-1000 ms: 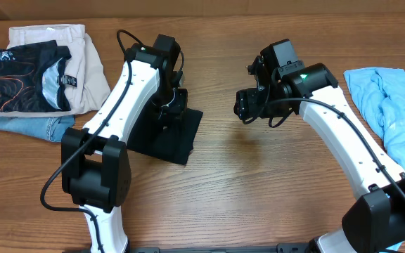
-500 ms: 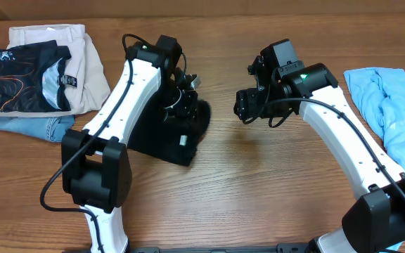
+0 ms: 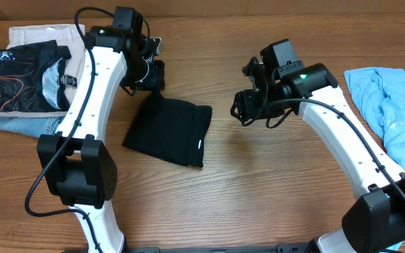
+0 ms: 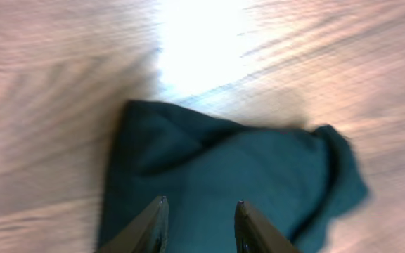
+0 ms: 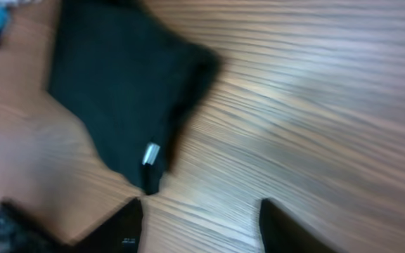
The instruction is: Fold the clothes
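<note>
Black garment (image 3: 167, 130) – folded into a rough rectangle, lying flat and askew on the wooden table (image 3: 273, 204) between the two arms; small white tag (image 3: 200, 145) at its right edge. It reads dark teal in the left wrist view (image 4: 223, 176), with one corner rumpled. Left gripper (image 3: 148, 69) – jaws parted a moderate way with nothing between them. It sits by the garment's far left corner, and in its own view (image 4: 201, 223) the cloth lies beneath the fingertips; whether they touch it cannot be told. Right gripper (image 3: 240, 112) – jaws wide apart and empty, just off the garment's right side. In its own view (image 5: 201, 225) the fingers frame bare wood, with the garment (image 5: 118, 84) and tag (image 5: 150, 153) ahead and to the left. Light-blue garment (image 3: 392, 105) – crumpled at the right table edge. Pile of folded clothes (image 3: 34, 77) – at the far left corner.
</note>
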Available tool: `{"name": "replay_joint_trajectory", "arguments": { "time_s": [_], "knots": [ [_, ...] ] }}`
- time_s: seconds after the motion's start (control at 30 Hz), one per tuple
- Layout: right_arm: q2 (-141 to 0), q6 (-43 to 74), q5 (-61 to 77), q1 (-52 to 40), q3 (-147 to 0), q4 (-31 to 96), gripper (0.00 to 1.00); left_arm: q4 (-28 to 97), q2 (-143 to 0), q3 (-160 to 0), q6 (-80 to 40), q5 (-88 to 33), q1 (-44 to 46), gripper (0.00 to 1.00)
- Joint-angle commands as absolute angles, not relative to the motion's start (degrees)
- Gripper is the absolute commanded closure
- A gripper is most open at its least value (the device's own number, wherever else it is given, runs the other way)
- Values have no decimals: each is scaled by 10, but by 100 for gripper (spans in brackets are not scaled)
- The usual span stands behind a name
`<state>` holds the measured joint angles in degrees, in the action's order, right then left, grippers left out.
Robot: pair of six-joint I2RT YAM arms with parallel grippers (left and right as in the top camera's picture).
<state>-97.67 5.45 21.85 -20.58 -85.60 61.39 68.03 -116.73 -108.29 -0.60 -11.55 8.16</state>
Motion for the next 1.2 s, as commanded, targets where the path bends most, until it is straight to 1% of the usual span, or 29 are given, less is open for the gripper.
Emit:
{"name": "replay_joint_trajectory", "arguments": {
  "time_s": [0.0, 0.17, 0.4, 0.53, 0.9, 1.03, 1.17],
  "knots": [
    [-983, 39, 314, -233, -858, 596, 56, 660, -1172, -1053, 29, -41, 86, 66],
    [-1005, 48, 354, -273, -858, 564, 55, 640, -1192, -1034, 28, 10, 79, 66],
    [-1079, 76, 394, -324, -858, 513, 54, 643, -1250, -1034, 27, 12, 53, 67],
    [-1124, 89, 402, -349, -858, 490, 54, 654, -1285, -1034, 16, 17, 42, 70],
    [-1220, 107, 401, -378, -858, 450, 54, 683, -1324, -1033, -9, 20, 18, 74],
    [-1237, 107, 377, -379, -858, 455, 53, 734, -1324, -1033, -46, 32, 13, 74],
    [-1243, 108, 298, -377, -858, 489, 53, 802, -1324, -1033, -86, 67, 8, 80]
  ]
}}
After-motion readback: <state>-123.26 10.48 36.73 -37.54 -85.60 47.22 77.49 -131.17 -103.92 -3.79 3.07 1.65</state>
